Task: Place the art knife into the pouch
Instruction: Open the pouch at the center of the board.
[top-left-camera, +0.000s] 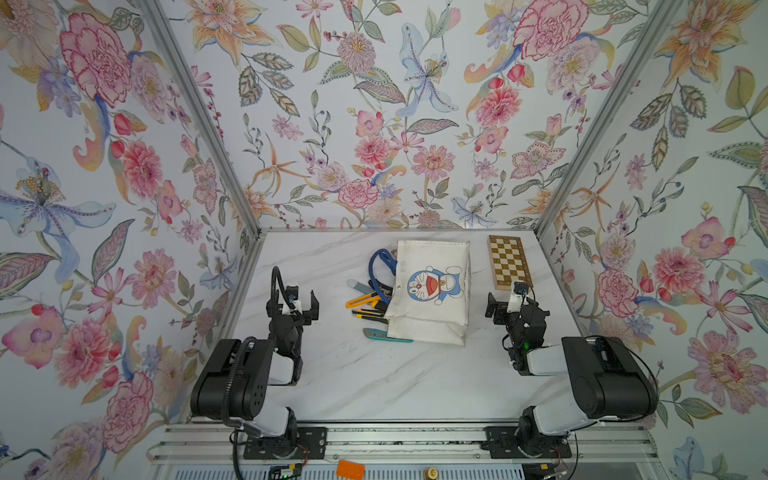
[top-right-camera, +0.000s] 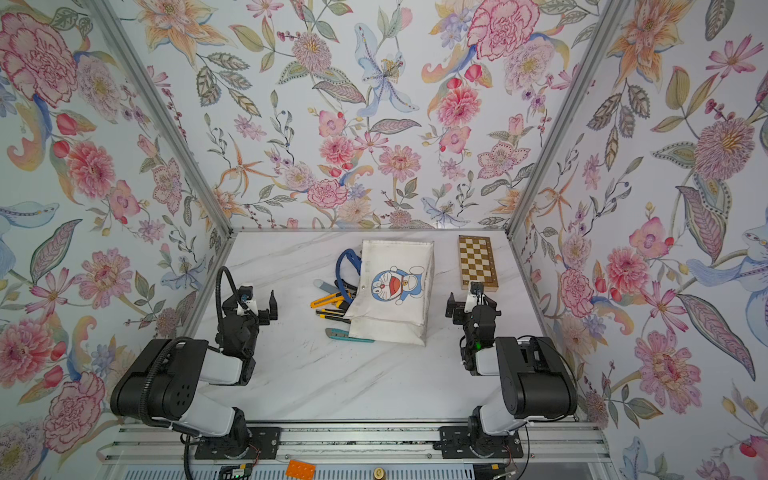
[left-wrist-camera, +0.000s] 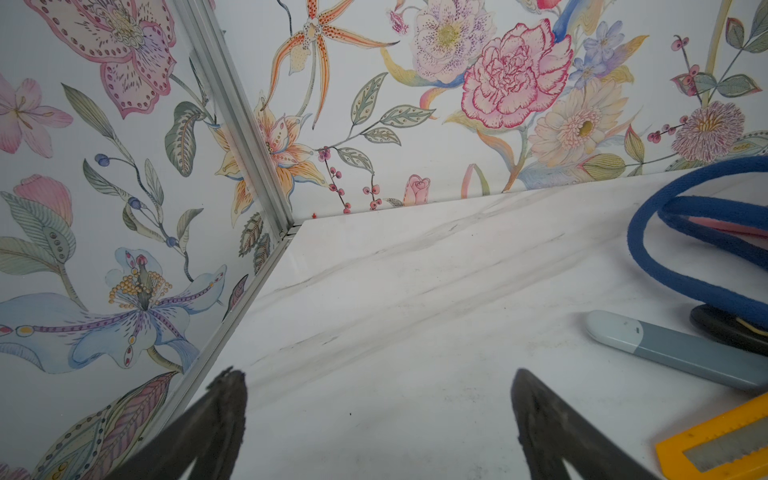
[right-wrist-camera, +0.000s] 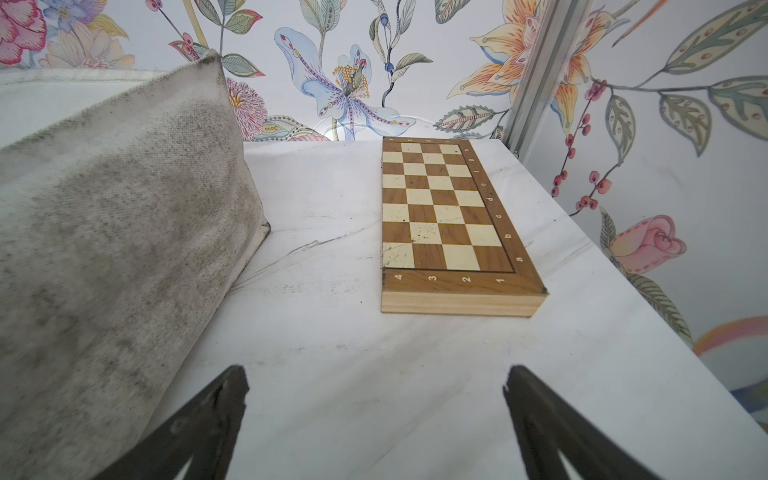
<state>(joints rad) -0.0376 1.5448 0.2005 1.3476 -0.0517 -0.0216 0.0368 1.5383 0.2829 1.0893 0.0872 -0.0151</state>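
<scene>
— Left gripper (left-wrist-camera: 378, 376), what has it got?

— Nothing. Its jaws stand spread wide over bare marble table (left-wrist-camera: 415, 311), near the left wall. My right gripper (right-wrist-camera: 377, 370) is spread just as wide and just as empty. It is beside the closed end of the pouch (right-wrist-camera: 124, 216) and apart from it, with the chequered board (right-wrist-camera: 444, 212) ahead.

— Where does the pouch lie?

— Flat on its side, mid-table towards the back, cat print up. Its mouth and blue handles (top-left-camera: 380, 266) are turned towards my left arm.

— And the knife?

— Several, lying on the table by that mouth. A yellow art knife (top-left-camera: 362, 300) and a grey art knife (top-left-camera: 358, 285) lie beside the handles, the grey one's far end under a strap. Two black-and-yellow knives (top-left-camera: 368, 316) lie just nearer me. A teal art knife (top-left-camera: 384, 335) sits at the pouch's near corner, one end hidden beneath the fabric. Whether any tip reaches inside I cannot tell. Neither gripper touches a knife.
</scene>
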